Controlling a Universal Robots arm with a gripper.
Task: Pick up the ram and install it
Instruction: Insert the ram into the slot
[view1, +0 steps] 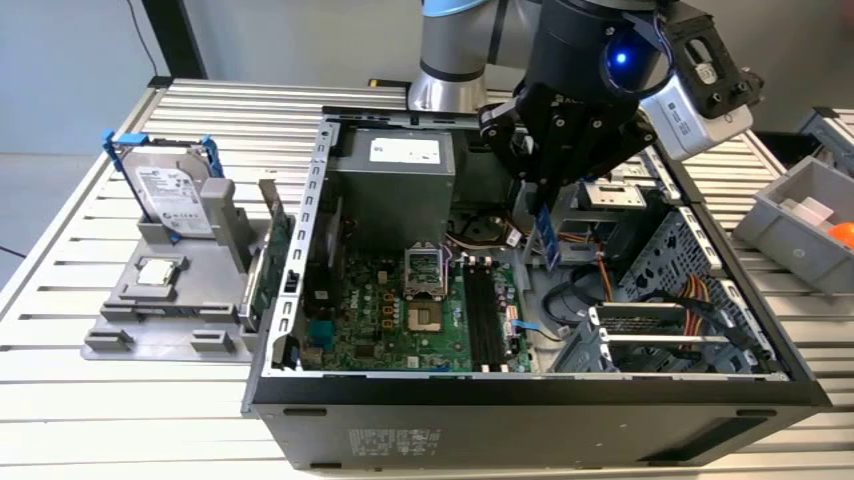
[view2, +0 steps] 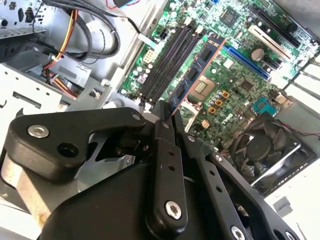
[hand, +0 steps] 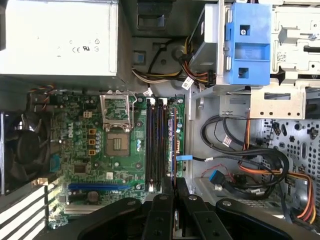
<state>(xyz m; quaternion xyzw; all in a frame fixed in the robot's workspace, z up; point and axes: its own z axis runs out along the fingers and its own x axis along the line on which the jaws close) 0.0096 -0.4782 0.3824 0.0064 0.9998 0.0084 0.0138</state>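
Presently the ram (view1: 549, 240) hangs upright, pinched by its top in my gripper (view1: 547, 205), jaws closed on it, above the slots (view1: 483, 318) at the edge of the board (view1: 380, 310). Risk, I judge: tilt or offset jams it on a slot wall.

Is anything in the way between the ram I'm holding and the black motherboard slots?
Nothing visible. The thin dark bluish-green ram stick, clamped in the gripper, hangs above the long black motherboard slots, which look empty. The cable bundle lies off to one side.
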